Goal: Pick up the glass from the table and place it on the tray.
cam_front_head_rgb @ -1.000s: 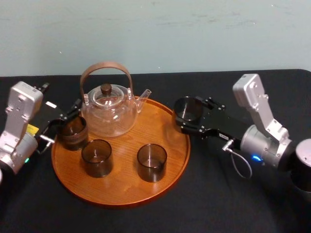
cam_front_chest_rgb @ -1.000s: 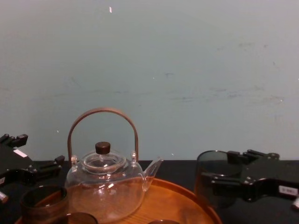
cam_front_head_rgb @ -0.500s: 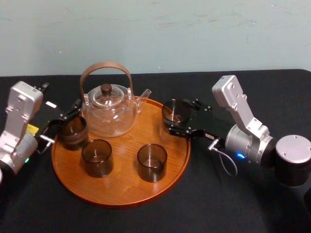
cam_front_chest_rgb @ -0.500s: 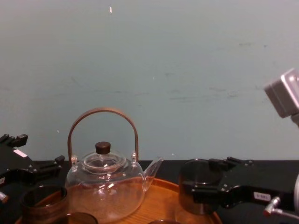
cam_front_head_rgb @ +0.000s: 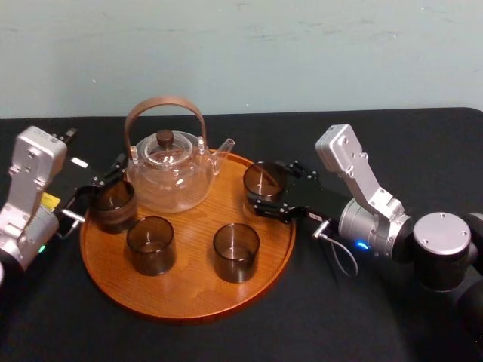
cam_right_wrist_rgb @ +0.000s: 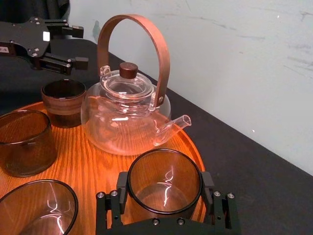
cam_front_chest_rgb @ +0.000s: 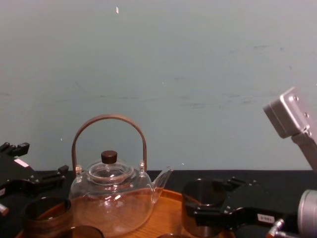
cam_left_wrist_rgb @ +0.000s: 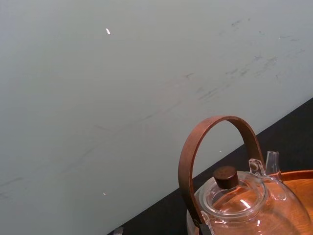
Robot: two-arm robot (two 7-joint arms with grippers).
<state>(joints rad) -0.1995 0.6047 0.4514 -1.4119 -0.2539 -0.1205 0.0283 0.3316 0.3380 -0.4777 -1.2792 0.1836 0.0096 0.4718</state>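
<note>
1. Glass point(cam_front_head_rgb: 264, 179): clamped between the fingers of the right gripper point(cam_front_head_rgb: 270, 190). It stands upright, mouth up, over the right rear part of the tray point(cam_front_head_rgb: 192, 308), just inside the rim. Whether its base touches the wood cannot be told.
2. Left gripper point(cam_front_head_rgb: 96, 188): fingers spread, grasping nothing. It sits at the tray's left edge, just behind the left cup point(cam_front_head_rgb: 113, 205).
3. Markings:
   - The right label point(cam_front_chest_rgb: 265, 218), white, on the right gripper's body, carries small dark characters that are not legible.
   - The left label point(cam_right_wrist_rgb: 45, 35), white, on the left gripper, shows no readable print.
   - The yellow label point(cam_front_head_rgb: 49, 202) on the left arm is too small to read.
4. Obstructions:
   - In the right wrist view the gripper body covers the glass's lower near wall.
   - The chest view cuts off the tray's front and the left cup's base.
   - The left wrist view shows the teapot point(cam_front_head_rgb: 170, 177) from lid to handle, with its body cut off.
5. Clearances:
   - The teapot spout points toward the glass; it is near but apart.
   - The right cup point(cam_front_head_rgb: 235, 253) is the closest one in front of the glass, with bare wood between them.
   - The middle cup point(cam_front_head_rgb: 151, 245) stands well apart from the glass.
   - Outside the rim, the black table point(cam_front_head_rgb: 339, 317) lies open to the right and front.
</note>
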